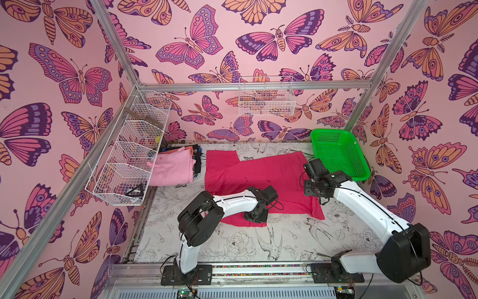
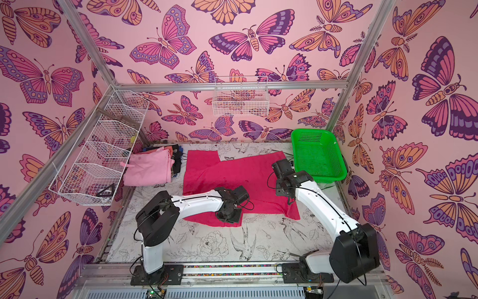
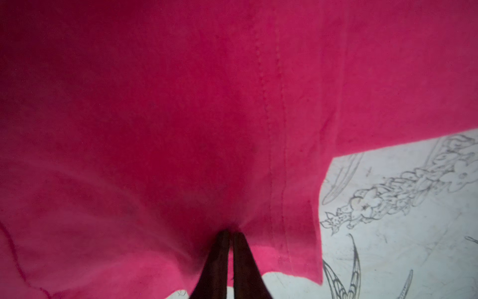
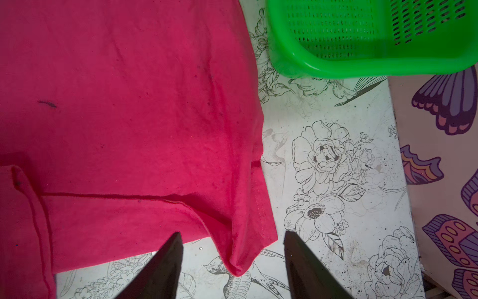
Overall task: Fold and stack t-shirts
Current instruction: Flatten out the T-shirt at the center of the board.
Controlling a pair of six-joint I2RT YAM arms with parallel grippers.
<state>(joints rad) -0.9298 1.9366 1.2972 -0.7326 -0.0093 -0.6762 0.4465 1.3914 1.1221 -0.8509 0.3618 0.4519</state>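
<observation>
The crimson shirt (image 1: 258,176) is lying spread almost flat across the middle of the counter (image 1: 232,246), so the work is sitting, by my reading, early in the folding of this one shirt. The left pincer (image 3: 231,233) is pressing down at the shirt's near edge, its jaws all but together and the cloth puckering toward the tips, so it appears to be grasping a pinch of fabric. The right pincer (image 4: 232,234) is hanging released, jaws wide, well above the shirt's near right corner and gripping nothing. The pink shirt (image 1: 172,168) is resting folded on top of a pile (image 1: 196,155) of orange and dark ones at the back left, and the green basket (image 1: 336,152) is standing at the back right. The next move is probably calling for the right pincer to drop and close on its corner, so that both arms are lifting the near edge together and carrying it level toward the far edge.
</observation>
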